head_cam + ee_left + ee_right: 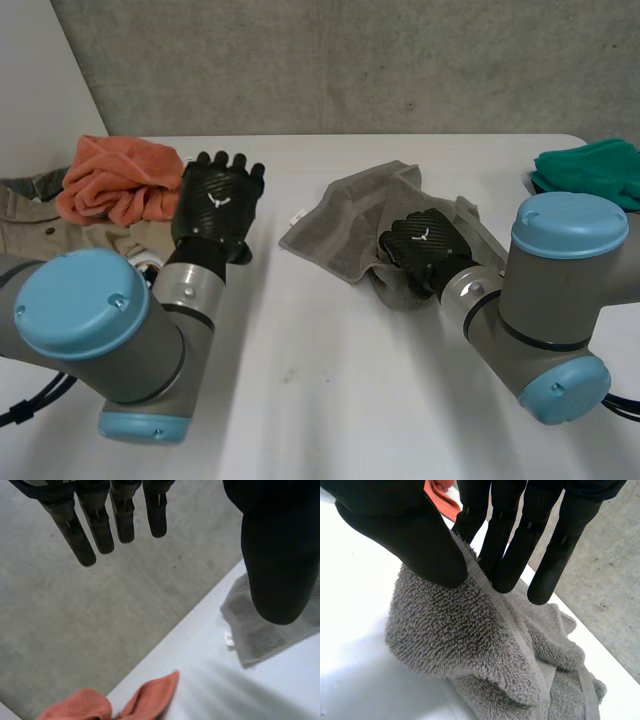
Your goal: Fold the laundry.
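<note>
While the right hand (425, 245) sits just right of centre in the head view, it's got a raised fold of the rumpled grey terry towel (350, 220) pinched between its thumb and straight fingers (505, 555), and the right wrist view shows that ridge of cloth squeezed in there pretty clearly. The grip is on the lower right part of the towel, which is bunched up there, while the rest lies flat on the white table (320, 390) and reaches toward the upper middle of the frame. A small white tag (297, 216) pokes out at its left corner. The left hand (215, 200) is up off the table at centre left, fingers straight and spread, holding nothing. Behind it at the far left there's a crumpled orange towel (115, 180) lying on a beige garment (40, 230). A dark green cloth (595, 170) sits bundled at the upper right edge.
</note>
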Controlling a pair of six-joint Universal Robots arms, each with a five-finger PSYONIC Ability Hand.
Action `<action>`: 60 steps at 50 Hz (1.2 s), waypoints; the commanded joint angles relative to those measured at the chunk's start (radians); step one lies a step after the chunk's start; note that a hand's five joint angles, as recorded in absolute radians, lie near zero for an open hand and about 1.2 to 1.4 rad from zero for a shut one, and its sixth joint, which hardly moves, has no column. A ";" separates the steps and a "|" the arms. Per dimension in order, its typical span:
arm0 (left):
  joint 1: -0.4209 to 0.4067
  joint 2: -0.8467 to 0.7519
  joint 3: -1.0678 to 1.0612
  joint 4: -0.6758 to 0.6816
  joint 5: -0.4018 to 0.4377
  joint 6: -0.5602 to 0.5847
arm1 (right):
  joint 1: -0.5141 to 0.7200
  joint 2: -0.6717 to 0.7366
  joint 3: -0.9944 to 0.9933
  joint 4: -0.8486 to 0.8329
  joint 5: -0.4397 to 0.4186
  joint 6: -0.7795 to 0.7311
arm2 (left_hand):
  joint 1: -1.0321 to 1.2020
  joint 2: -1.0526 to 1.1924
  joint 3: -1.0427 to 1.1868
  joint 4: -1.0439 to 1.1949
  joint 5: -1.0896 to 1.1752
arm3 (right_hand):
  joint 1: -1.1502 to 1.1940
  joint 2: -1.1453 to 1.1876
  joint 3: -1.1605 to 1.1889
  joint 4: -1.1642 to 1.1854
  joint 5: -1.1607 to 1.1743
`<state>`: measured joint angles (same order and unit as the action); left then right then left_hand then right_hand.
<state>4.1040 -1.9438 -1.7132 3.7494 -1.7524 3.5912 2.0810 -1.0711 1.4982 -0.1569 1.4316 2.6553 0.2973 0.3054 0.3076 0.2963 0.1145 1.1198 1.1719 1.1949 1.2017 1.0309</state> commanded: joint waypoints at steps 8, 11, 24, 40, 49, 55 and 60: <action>-0.037 -0.090 0.027 -0.102 -0.001 -0.224 | 0.059 -0.154 -0.012 0.000 0.003 0.009 | -0.057 -0.066 -0.068 -0.056 -0.049 | 0.276 0.224 0.201 0.195 0.191; -0.044 -0.138 0.079 -0.115 0.001 -0.285 | 0.088 -0.185 -0.012 0.000 0.006 0.009 | -0.054 -0.063 -0.065 -0.053 -0.046 | 0.276 0.224 0.201 0.195 0.191; -0.045 -0.279 0.240 -0.158 -0.004 -0.511 | 0.188 -0.335 -0.010 0.080 0.013 0.110 | 0.065 0.057 0.055 0.066 0.073 | 0.276 0.224 0.201 0.195 0.191; 0.111 -0.032 0.144 -0.353 -0.053 -0.524 | 0.123 -0.331 0.007 0.088 0.052 0.014 | 1.099 1.091 1.089 1.100 1.107 | 0.276 0.224 0.201 0.195 0.191; 0.145 0.083 0.041 -0.516 0.131 -0.230 | 0.067 -0.218 -0.006 0.178 0.052 -0.090 | 1.099 1.091 1.089 1.100 1.107 | 0.276 0.224 0.201 0.195 0.191; 0.161 0.028 0.076 -0.548 0.149 -0.066 | 0.067 -0.115 -0.059 0.214 0.053 -0.113 | 1.099 1.091 1.089 1.100 1.107 | 0.276 0.224 0.201 0.195 0.191; 0.157 -0.098 0.246 -0.527 0.146 0.027 | 0.060 -0.026 -0.162 0.204 0.062 -0.138 | 1.099 1.091 1.089 1.100 1.107 | 0.276 0.224 0.201 0.195 0.191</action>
<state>4.2619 -1.9123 -1.6288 3.2074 -1.6024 3.5041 2.1436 -1.1926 1.4359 0.0484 1.4859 2.5373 1.1618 1.1965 1.1914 1.2001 0.9616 1.1198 1.1801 1.1949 1.2017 1.0309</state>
